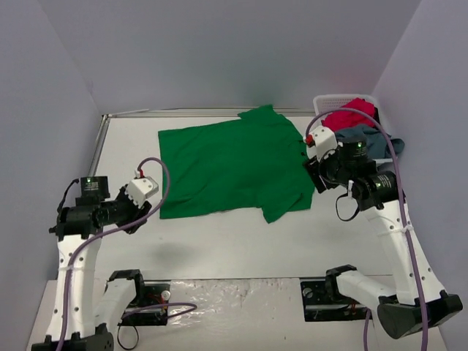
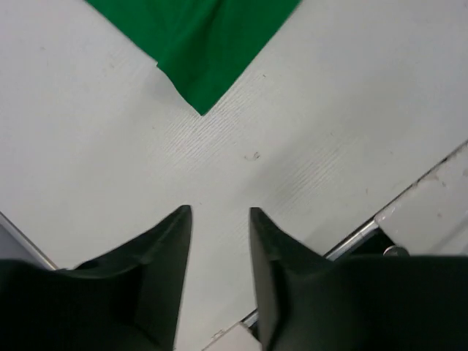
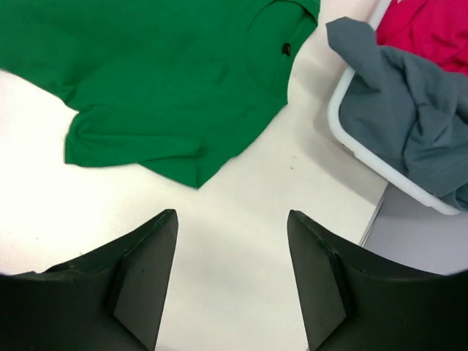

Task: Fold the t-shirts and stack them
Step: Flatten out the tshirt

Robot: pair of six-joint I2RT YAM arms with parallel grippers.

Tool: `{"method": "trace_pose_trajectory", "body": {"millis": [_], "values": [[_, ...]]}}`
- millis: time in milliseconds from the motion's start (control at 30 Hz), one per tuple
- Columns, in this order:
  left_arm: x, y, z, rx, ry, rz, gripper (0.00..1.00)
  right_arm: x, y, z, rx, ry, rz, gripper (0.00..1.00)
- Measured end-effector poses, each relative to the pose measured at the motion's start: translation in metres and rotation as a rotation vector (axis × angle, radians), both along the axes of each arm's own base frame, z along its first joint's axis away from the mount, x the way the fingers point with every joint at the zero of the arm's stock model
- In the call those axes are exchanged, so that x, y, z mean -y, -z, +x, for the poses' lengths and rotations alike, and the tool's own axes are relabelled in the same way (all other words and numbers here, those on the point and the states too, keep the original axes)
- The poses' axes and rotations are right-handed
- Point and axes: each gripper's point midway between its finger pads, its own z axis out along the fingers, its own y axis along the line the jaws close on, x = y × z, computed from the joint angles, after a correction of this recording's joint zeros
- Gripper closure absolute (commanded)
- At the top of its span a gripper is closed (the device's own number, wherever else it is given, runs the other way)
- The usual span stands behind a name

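Green shirt point(image 1: 230, 164): flat at table centre, long axis 9 to 3 o'clock, hem end nearer the left gripper point(image 2: 219, 212), whose narrowly parted, empty jaws have a hem corner at 12 o'clock. Right gripper point(image 3: 232, 216): jaws wider apart, empty, collar end at 11 o'clock. Red shirt point(image 1: 349, 115) and grey-blue shirt point(image 1: 365, 139): in the basket point(image 1: 325, 100), 1 o'clock of those jaws.

Red t-shirt point(image 3: 428, 29) partly beyond right wrist view.

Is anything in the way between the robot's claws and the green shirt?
No, nothing that I can see. The green shirt lies spread out flat. Only white table shows between it and the left claw, and between it and the right claw. Both claws are open and hold nothing.
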Motion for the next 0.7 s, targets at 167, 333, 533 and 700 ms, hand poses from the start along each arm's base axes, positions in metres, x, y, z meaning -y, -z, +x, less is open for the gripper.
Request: {"method": "trace_pose_trajectory", "body": {"millis": [167,333,533,700], "values": [[0.011,-0.039,-0.013,0.106,0.145,0.016,0.41,0.003,-0.036,0.003,0.08,-0.005,-0.011,0.37],[0.012,-0.059,0.036,0.176,0.078,-0.046,0.43,-0.01,-0.066,0.05,0.153,-0.015,0.009,0.36],[0.008,-0.001,0.11,0.016,-0.039,-0.129,0.55,-0.03,0.028,0.11,-0.072,-0.047,-0.031,0.32],[0.009,0.073,0.126,-0.221,-0.051,-0.157,0.57,-0.035,0.133,0.1,-0.338,-0.1,-0.073,0.32]]}}
